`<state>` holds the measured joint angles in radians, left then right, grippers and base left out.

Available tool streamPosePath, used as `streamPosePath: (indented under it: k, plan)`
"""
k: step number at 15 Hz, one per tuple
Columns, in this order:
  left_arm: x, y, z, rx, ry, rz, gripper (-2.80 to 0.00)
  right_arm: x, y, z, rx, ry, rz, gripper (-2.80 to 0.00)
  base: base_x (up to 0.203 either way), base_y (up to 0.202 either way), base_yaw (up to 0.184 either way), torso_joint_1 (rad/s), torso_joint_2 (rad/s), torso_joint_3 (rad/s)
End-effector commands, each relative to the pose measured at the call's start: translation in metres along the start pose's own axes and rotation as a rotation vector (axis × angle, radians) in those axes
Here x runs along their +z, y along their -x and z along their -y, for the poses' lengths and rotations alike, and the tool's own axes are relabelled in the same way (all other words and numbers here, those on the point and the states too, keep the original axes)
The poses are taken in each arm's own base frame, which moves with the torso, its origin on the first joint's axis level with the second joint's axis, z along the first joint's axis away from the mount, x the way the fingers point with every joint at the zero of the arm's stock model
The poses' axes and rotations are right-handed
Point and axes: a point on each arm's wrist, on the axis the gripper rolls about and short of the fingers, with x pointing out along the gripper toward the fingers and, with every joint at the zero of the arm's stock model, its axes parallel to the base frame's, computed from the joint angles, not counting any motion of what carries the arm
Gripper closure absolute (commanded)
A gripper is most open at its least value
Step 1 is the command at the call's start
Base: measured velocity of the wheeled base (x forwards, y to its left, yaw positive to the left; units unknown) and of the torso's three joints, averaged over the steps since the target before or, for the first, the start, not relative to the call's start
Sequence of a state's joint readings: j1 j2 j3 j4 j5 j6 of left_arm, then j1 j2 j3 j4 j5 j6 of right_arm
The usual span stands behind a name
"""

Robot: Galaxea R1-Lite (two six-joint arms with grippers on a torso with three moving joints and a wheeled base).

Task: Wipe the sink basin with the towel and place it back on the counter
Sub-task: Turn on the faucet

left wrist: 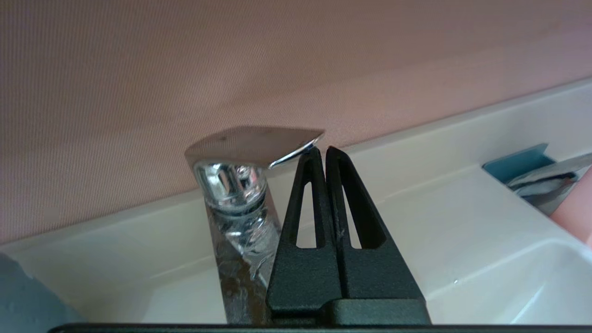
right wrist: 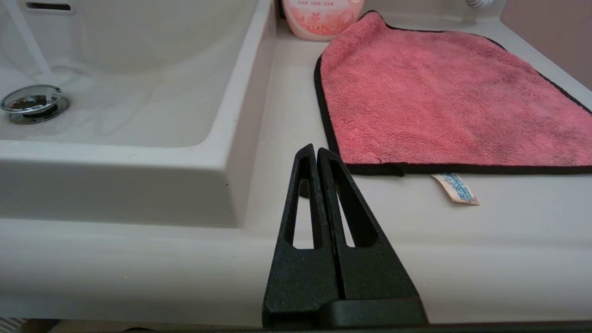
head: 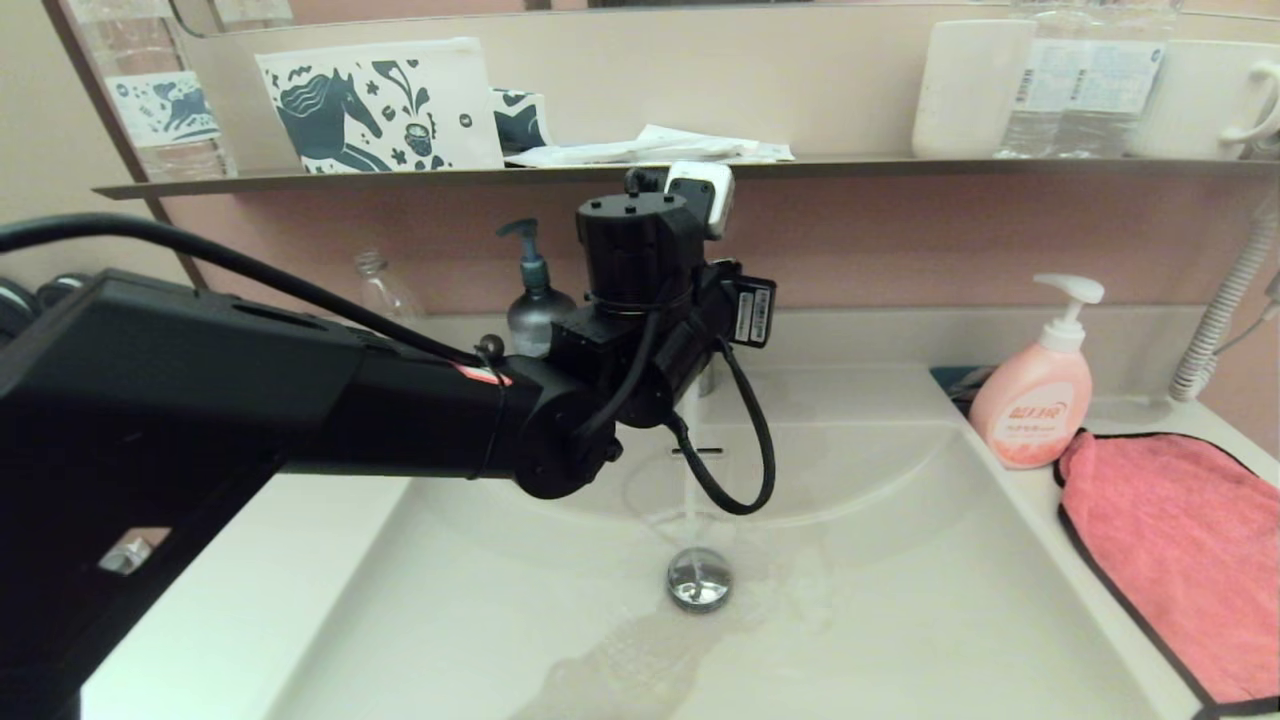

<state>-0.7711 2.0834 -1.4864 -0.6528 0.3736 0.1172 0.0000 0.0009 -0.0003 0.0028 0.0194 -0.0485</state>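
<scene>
Cream-white bench (right wrist: 286, 115) runs along its front edge beneath my right claw (right wrist: 317, 152), whose fingers are pressed together on nothing, just short of the towel (right wrist: 444, 92) lying flat on the bench's right side. Beyond, water streams into the sink basin (head: 900, 620). At the back edge, my left claw (left wrist: 322, 152), closed and empty, touches the faucet (left wrist: 240, 185) handle.

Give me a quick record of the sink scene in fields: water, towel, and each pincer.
water: running from the faucet into the sink basin
towel: flat on the counter, right of the basin, beside the pink soap bottle
left pincer: shut, tips at the faucet lever
right pincer: shut, empty, over the counter near the towel's edge
</scene>
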Motion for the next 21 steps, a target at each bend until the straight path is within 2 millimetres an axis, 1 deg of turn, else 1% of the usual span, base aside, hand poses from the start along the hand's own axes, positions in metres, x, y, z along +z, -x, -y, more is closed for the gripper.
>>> streamPosePath:
  k: [1, 4, 5, 7, 8, 10, 12, 14, 18, 21]
  plan:
    - [0.000, 0.003, 0.003, -0.005, -0.001, -0.001, 0.00, 0.000, 0.000, 0.000, 0.001, 0.001, -0.001, 0.00, 0.000, 0.000, 0.000, 0.000, 0.00, 0.000]
    - [-0.011, 0.012, 0.009, -0.021, -0.017, -0.045, 0.00, 0.000, 0.000, 0.000, 0.001, 0.001, -0.001, 0.00, 0.000, 0.000, 0.000, 0.000, 0.00, 0.000]
    - [-0.013, 0.020, 0.009, -0.029, -0.023, -0.060, 0.00, 0.000, 0.000, 0.000, 0.001, 0.001, -0.001, 0.00, 0.000, 0.000, 0.000, 0.000, 0.00, 0.000]
    - [-0.001, 0.033, 0.006, -0.032, -0.016, -0.044, 0.00, 0.000, 0.000, 0.000, 0.001, 0.001, -0.001, 0.00, 0.000, 0.000, 0.000, 0.000, 0.00, 0.000]
    - [0.006, 0.036, 0.002, -0.029, -0.013, -0.033, 0.00, 0.000, 0.000, 0.000, 0.001, 0.001, -0.001, 0.00, 0.000, 0.000, 0.000, 0.000, 0.00, 0.000]
    - [0.013, 0.038, -0.009, -0.008, -0.033, -0.027, 0.00, 0.000, 0.000, 0.000, 0.001, 0.001, -0.001, 0.00, 0.000, 0.000, 0.000, 0.000, 0.00, 0.000]
    - [0.015, 0.037, -0.017, 0.007, -0.045, -0.036, 0.00, 0.000, 0.000, 0.000, 0.001, 0.001, -0.001, 0.00, 0.000, 0.000, 0.000, 0.000, 0.00, 0.000]
    - [0.018, 0.034, -0.018, 0.010, -0.052, -0.027, 0.00, 0.000, 0.000, 0.000, 0.001, 0.001, 0.000, 0.00, 0.000, 0.000, 0.000, 0.000, 0.00, 0.000]
    - [0.026, 0.014, -0.016, 0.021, -0.117, 0.023, 0.00, 0.000, 0.000, 0.000, 0.001, 0.001, -0.001, 0.00, 0.000, 0.000, 0.000, 0.000, 0.00, 0.000]
    - [0.022, 0.004, -0.011, -0.006, -0.138, 0.001, 0.00, 0.000, 0.000, 0.000, 0.001, 0.001, -0.001, 0.00, 0.000, 0.000, 0.000, 0.000, 0.00, 0.000]
